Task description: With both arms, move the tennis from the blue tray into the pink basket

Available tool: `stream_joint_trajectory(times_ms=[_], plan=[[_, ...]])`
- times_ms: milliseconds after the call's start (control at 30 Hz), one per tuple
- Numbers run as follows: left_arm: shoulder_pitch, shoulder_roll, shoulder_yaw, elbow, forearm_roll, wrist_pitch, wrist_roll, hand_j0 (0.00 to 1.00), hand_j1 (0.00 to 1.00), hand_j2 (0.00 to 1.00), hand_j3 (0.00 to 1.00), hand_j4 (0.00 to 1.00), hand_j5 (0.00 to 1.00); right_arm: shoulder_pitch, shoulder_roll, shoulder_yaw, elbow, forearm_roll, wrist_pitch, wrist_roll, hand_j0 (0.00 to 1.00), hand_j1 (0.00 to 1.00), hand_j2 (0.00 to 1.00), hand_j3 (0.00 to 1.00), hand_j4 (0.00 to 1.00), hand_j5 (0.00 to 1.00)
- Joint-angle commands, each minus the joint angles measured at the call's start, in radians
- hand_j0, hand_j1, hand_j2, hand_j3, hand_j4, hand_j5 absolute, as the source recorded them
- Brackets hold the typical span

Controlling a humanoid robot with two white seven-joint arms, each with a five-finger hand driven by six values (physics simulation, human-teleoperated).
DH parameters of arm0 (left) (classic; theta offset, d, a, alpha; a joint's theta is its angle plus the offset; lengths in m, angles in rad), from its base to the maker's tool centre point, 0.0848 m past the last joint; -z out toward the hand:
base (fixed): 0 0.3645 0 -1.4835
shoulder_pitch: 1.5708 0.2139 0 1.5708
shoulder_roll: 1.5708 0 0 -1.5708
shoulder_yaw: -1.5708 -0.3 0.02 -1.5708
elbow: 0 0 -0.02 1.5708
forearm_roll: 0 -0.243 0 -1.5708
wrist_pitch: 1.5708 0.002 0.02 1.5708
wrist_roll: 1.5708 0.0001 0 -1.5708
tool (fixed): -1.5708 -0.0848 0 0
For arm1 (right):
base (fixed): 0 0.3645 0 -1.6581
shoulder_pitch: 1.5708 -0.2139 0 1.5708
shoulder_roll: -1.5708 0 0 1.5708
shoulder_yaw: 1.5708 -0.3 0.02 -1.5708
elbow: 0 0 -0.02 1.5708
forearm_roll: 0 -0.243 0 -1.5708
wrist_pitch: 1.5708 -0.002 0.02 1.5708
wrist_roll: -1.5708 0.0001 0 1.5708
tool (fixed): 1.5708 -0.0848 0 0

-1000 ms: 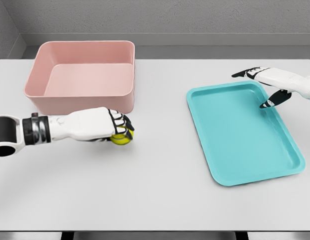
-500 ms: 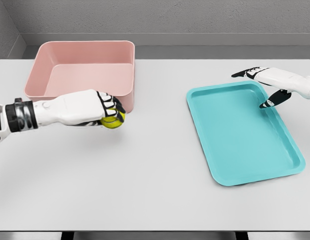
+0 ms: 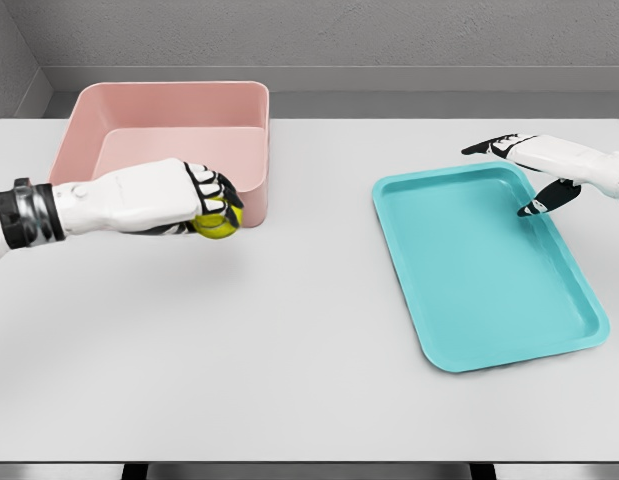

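Note:
My left hand (image 3: 211, 205) is shut on the yellow-green tennis ball (image 3: 215, 222), holding it just in front of the near wall of the pink basket (image 3: 249, 100). The ball shows below the curled fingers, above the table. The basket sits at the back left with nothing visible inside. The blue tray (image 3: 459, 300) lies on the right and holds nothing. My right hand (image 3: 519, 175) hovers over the tray's far right corner, fingers spread and holding nothing.
The white table (image 3: 309, 380) stretches wide in front and between basket and tray. A grey wall runs behind the table's far edge.
My left hand has lifted the tennis ball and carried it up and to the left, toward the basket's near wall. The right hand has stayed still.

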Motion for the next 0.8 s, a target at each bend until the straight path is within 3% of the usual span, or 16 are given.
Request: stream_joint_trajectory(times_ms=[0, 767], plan=[[0.000, 0.001, 0.003, 0.004, 0.010, 0.001, -0.001, 0.58, 0.58, 0.58, 0.58, 0.58, 0.58, 0.000, -0.001, -0.001, -0.001, -0.006, 0.002, 0.000, 1.00, 1.00, 1.00, 1.00, 1.00, 1.00], [-0.041, 0.016, 0.017, 0.053, 0.030, 0.001, -0.001, 0.58, 0.58, 0.58, 0.58, 0.58, 0.58, 0.000, -0.001, 0.000, -0.005, -0.006, 0.002, 0.000, 1.00, 1.00, 1.00, 1.00, 1.00, 1.00]])
